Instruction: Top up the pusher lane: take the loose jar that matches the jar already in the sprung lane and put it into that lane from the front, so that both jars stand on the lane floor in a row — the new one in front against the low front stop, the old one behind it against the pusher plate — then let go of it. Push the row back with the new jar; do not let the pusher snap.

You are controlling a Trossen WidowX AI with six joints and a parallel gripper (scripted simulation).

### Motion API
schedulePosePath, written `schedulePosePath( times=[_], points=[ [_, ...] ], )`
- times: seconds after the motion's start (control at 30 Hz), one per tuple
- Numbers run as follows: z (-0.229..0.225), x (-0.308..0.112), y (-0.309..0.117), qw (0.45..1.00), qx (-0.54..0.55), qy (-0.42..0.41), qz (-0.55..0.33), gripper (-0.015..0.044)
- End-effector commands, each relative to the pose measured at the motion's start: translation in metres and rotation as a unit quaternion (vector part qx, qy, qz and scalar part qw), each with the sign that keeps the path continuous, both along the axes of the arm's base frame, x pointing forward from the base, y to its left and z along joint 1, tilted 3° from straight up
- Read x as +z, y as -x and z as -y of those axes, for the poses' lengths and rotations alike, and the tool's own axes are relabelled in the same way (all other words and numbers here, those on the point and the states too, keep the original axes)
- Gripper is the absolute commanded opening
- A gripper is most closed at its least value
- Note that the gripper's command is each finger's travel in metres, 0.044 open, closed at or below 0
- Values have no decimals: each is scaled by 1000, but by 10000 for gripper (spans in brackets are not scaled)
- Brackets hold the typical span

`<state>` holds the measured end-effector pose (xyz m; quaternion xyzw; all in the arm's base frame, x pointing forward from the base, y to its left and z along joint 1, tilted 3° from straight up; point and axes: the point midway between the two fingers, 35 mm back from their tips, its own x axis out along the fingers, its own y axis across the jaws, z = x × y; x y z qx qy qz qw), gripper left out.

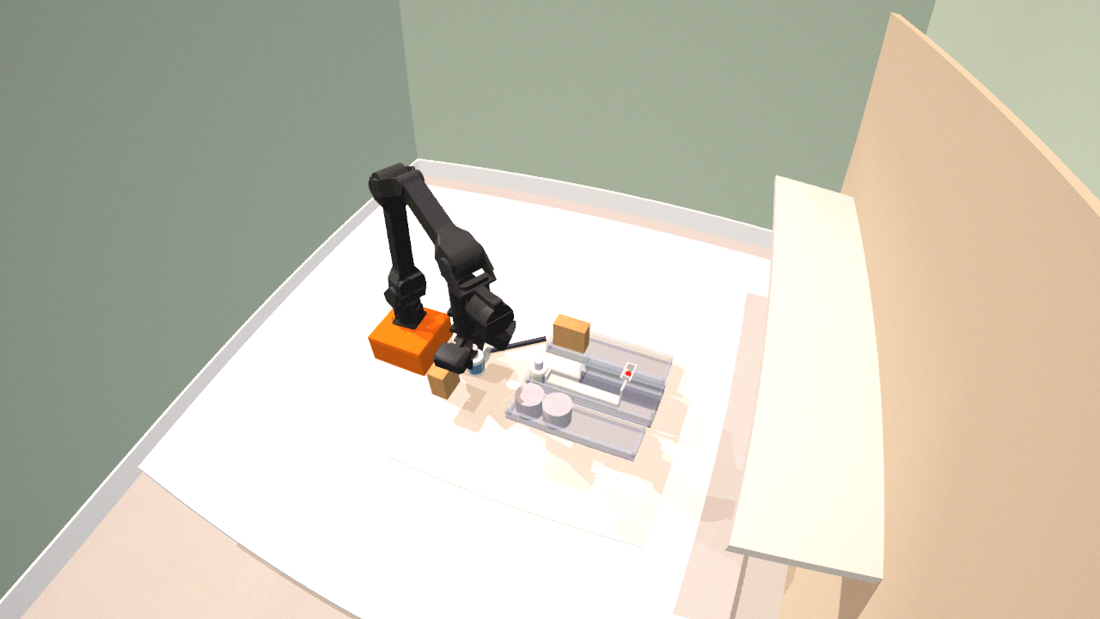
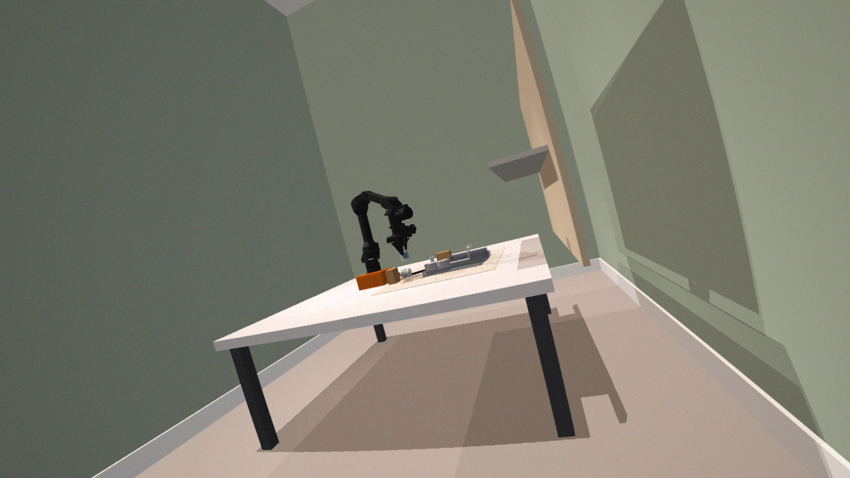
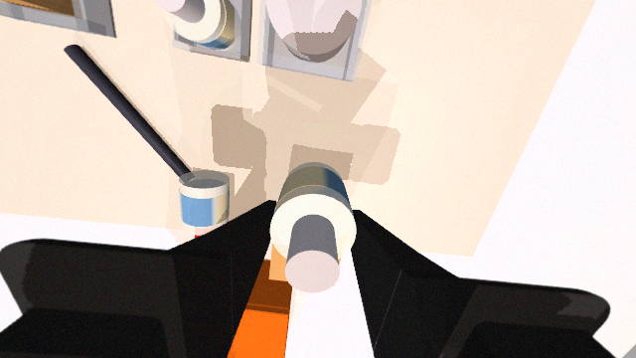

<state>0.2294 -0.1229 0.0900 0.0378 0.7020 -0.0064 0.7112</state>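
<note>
My gripper [image 2: 404,250] [image 3: 313,213] is shut on a white jar [image 1: 477,365] [image 2: 405,255] [image 3: 313,181] with a blue label and pale grey cap. The jar hangs upright above the table, in front of the lanes. A jar [image 1: 538,372] [image 3: 211,24] with a similar pale cap stands at the front end of the middle, sprung lane [image 1: 644,406]. A white pusher bar [image 1: 586,387] runs along that lane to an upright with a red mark [image 1: 627,373]. Another jar [image 2: 406,273] [image 3: 204,205] lies on its side; its red cap shows at the left finger in the wrist view.
A black rod [image 1: 519,344] [image 3: 124,106] lies by the fallen jar. A brown box [image 1: 443,382] [image 2: 392,275] stands near the orange base [image 1: 400,346]. Two pale tubs [image 1: 557,409] occupy the near lane, and another brown box [image 1: 571,334] the far lane. A shelf [image 1: 815,369] is beyond.
</note>
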Motion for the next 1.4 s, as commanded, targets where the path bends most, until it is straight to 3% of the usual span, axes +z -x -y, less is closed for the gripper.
schedulePosePath(
  times=[0.0,0.63,1.37],
  points=[
    [-14,-6,-14,1000,-4,0,1,0],
    [-92,-35,-60,1000,-19,-4,2,0],
    [-94,-60,-63,1000,-19,-4,2,0]
  ],
)
